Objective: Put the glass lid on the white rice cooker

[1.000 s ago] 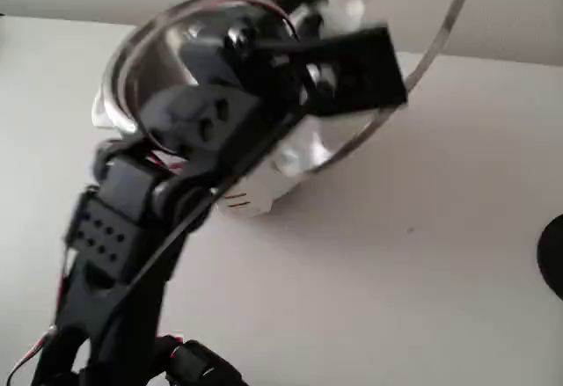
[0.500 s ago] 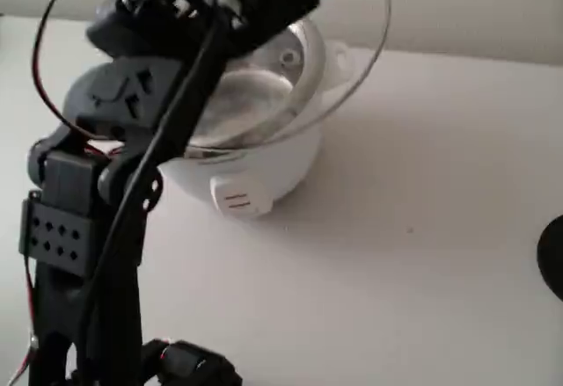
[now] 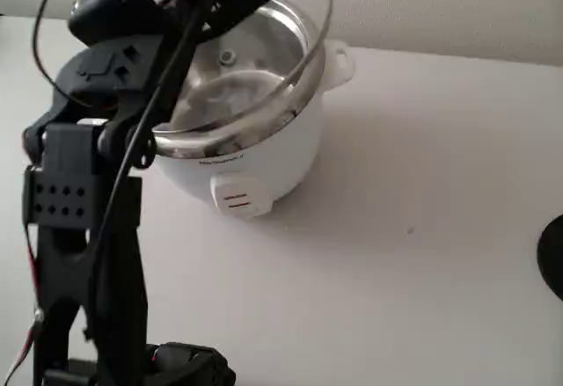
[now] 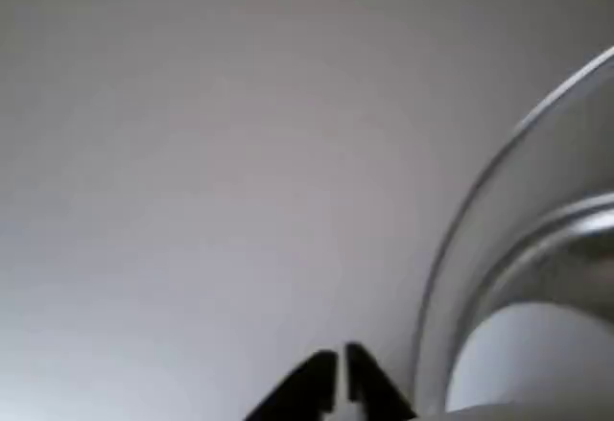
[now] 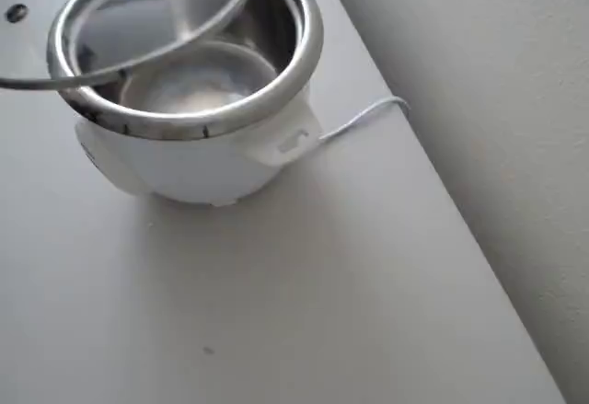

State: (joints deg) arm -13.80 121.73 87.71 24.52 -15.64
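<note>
The big pale bench (image 5: pixel 368 266) holds the squat round white rice cooker (image 3: pixel 264 153) with its shiny steel pot. The round clear glass lid (image 3: pixel 290 69) hangs tilted over the pot, its rim low at the front and high at the back. The black hand (image 4: pixel 341 383) looks pinched nearly shut; I think it holds the lid. Next, the lid must go flat and come down.

A plain white bench (image 3: pixel 422 228) runs back to a pale wall (image 3: pixel 440 8). A thin white cord (image 5: pixel 363 119) trails to the bench's edge in the overhead view, and something dark (image 3: pixel 552 254) sits at the right margin of the fixed view, too cropped to name
</note>
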